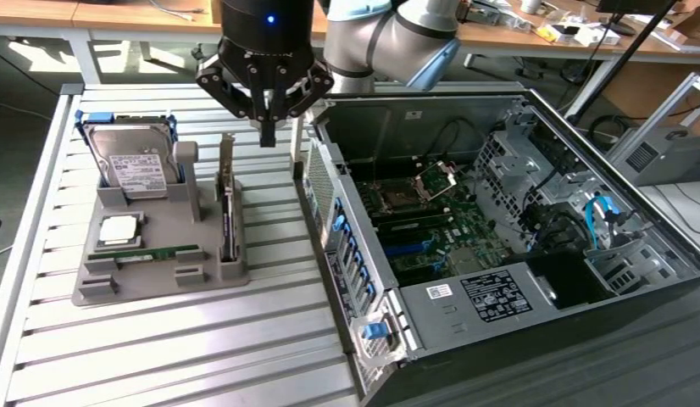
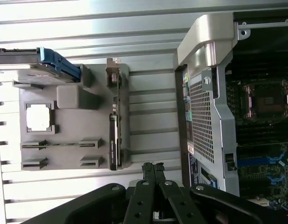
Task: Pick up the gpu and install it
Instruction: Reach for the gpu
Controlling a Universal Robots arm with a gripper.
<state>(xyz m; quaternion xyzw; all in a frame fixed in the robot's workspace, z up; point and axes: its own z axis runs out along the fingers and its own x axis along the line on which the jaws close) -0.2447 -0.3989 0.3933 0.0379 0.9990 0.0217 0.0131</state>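
Observation:
The gpu [image 1: 227, 203] stands on edge in a slot of the grey holder tray [image 1: 158, 284], its silvery bracket at the far end. In the wrist view the gpu [image 2: 114, 130] is a thin dark strip along the side of the tray [image 2: 72, 100] nearest the case. My gripper [image 1: 266, 136] hangs above the table between the tray's far end and the open computer case [image 1: 362, 246]. Its fingers are shut together with nothing between them. The gripper [image 2: 153, 166] sits higher than the gpu, apart from it.
The tray also holds a silver hard drive [image 1: 133, 161], a square processor [image 1: 119, 229] and a green memory stick [image 1: 147, 253]. Inside the case lies the motherboard [image 1: 430, 229]. The case's rear wall [image 2: 207, 112] stands close beside the tray. A slatted metal table [image 1: 191, 348] carries everything.

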